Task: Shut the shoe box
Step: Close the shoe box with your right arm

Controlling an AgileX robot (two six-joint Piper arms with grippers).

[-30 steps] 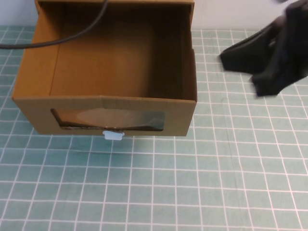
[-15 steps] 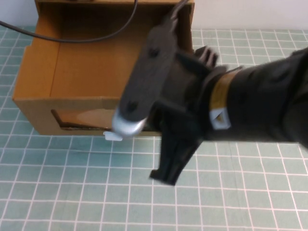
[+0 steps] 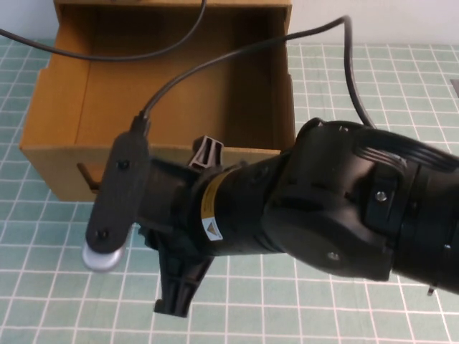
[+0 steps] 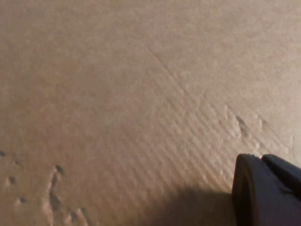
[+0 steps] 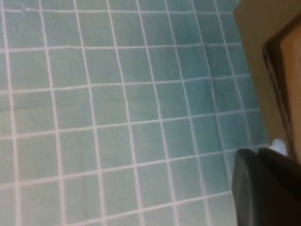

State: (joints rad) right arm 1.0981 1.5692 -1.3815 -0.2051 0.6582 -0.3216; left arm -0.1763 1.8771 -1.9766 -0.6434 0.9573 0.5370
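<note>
High view: right gripper (image 3: 176,304) at box (image 3: 64,122) front, 6 o'clock; left gripper (image 4: 268,190) against cardboard; jaws' state unclear on both. Risk: off-centre push skews lid, jams.

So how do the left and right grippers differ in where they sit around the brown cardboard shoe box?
The left gripper faces plain cardboard close up; the right gripper hangs over the green gridded mat before the brown cardboard shoe box. The high view shows only the right one. Both are black.

a green mat (image 3: 358,72) with a white grid covers the table.
</note>
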